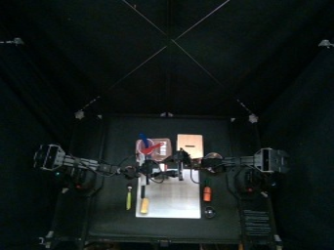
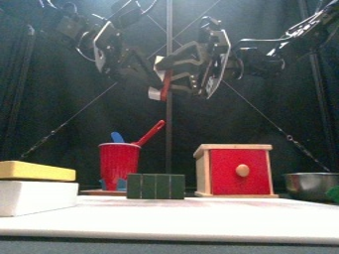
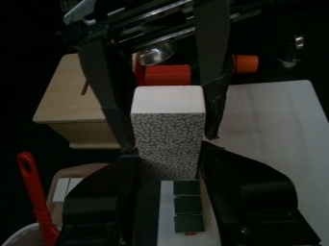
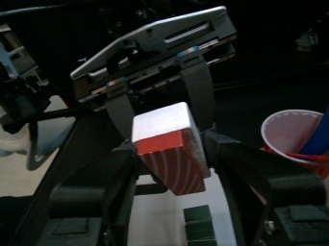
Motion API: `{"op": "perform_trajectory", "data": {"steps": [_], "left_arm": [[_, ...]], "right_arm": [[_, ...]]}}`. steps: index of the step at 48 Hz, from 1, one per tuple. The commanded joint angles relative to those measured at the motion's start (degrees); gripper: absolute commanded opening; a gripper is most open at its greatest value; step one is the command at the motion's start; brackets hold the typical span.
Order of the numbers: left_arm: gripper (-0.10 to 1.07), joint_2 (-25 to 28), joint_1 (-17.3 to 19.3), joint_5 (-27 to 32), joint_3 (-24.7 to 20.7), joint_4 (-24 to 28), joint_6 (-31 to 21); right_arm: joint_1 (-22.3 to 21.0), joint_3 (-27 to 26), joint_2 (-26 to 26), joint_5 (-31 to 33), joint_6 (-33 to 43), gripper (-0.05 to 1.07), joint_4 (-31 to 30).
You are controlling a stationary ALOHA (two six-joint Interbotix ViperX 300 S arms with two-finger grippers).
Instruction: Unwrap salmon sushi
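Front view: sushi (image 2: 161,71) between tools (aloft)

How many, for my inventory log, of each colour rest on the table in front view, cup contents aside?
Red plastic cup, red-fronted wooden box: 2
Dark green blocks: 4
Yellow flat slab: 1
White flat slab: 1
Silver metal bowl: 1
Total: 9

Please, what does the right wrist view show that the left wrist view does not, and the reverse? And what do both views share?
Only the right wrist view shows a red face on the salmon sushi. Only the left wrist view shows the wooden box. Both show part of the red cup, a speckled white face of the sushi, and the sushi gripped between the left pincer and the right pincer.
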Motion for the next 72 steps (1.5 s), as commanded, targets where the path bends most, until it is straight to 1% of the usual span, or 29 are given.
{"op": "perform_trajectory", "data": {"steps": [1,4,10,16,21,25,32,44,49,55,59,62,67,69,70,72], "left_arm": [[0.68,-0.26,0.0,0.35,-1.32,-0.09,-0.18],[0.68,-0.26,0.0,0.53,-1.23,-0.35,-0.18],[0.68,-0.26,0.0,0.62,-1.05,-1.41,-0.18],[0.68,-0.26,0.0,0.62,-0.62,-2.99,-0.18],[0.7,0.35,0.44,0.97,-0.35,-4.66,0.09],[0.72,0.97,0.62,0.62,-0.35,-4.66,0.53],[0.79,0.79,0.79,0.7,-0.35,-4.22,0.26],[1.01,0.88,1.05,0.97,-0.26,-4.22,0.09],[1.03,0.35,1.05,0.97,-0.09,-4.22,0.18],[1.03,-0.97,1.05,0.97,0.7,-4.31,0.26],[1.03,-2.2,1.23,0.97,1.32,-4.22,0.35],[1.03,-3.34,1.32,0.97,1.67,-4.22,0.44],[1.03,-4.75,1.32,0.97,2.37,-4.13,0.53],[1.03,-5.27,1.49,0.97,2.55,-4.04,0.53],[1.03,-5.45,1.49,0.97,2.72,-4.04,0.53],[1.03,-5.89,1.58,0.97,2.9,-4.04,0.62]], "right_arm": [[-0.18,-1.14,-1.58,-0.53,0.09,0.8,0.0],[-0.18,-1.05,-1.67,-0.53,0.09,0.75,0.09],[-0.18,-0.88,-2.02,-0.53,0.09,0.69,0.26],[-0.18,-0.53,-2.99,-0.53,0.26,0.66,0.44],[-0.18,0.18,-3.78,-0.53,0.26,0.66,0.79],[-0.18,1.05,-4.57,-0.53,0.44,0.66,1.14],[-0.18,2.72,-5.89,-0.53,0.53,0.66,2.46],[-0.09,3.96,-7.03,-0.53,0.44,0.66,3.25],[-0.18,4.57,-7.03,-0.09,0.97,0.66,3.25],[0.35,6.77,-8.0,1.85,1.49,0.66,3.78],[2.37,8.53,-9.49,5.98,1.49,0.66,6.68],[4.04,9.49,-10.81,10.63,1.41,0.66,9.32],[7.82,9.67,-13.54,23.2,1.32,0.66,13.89],[9.23,9.23,-14.59,28.48,1.32,0.66,15.38],[10.2,8.79,-15.38,32.26,1.23,0.66,16.52],[11.34,8.09,-16.08,37.0,1.14,0.66,18.11]]}}
